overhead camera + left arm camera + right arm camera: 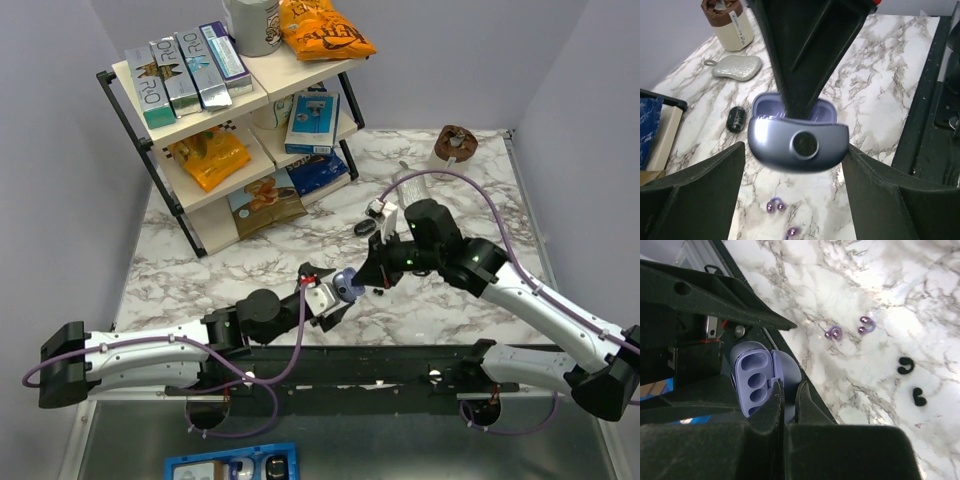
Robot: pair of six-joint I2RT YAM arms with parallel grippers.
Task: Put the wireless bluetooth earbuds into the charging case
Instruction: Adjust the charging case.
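At the upper left of your top view, a shelf rack [205, 120] stands on the marble table [250, 270]. It carries upright boxes [185, 70], a white jar [252, 22] and an orange snack bag [322, 28]. A brown-topped container [453, 146] sits at the upper right, and in your left wrist view a grey pouch [736, 66] lies just beside it.

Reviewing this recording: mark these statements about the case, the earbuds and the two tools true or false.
1. The purple charging case is open. True.
2. Both purple earbuds sit in the case. False: they lie on the marble table.
3. The left tool holds the case. True.
4. The black earbuds are inside the case. False: they lie on the table near the purple pair.
5. The right tool is far from the case. False: it grips the case too.
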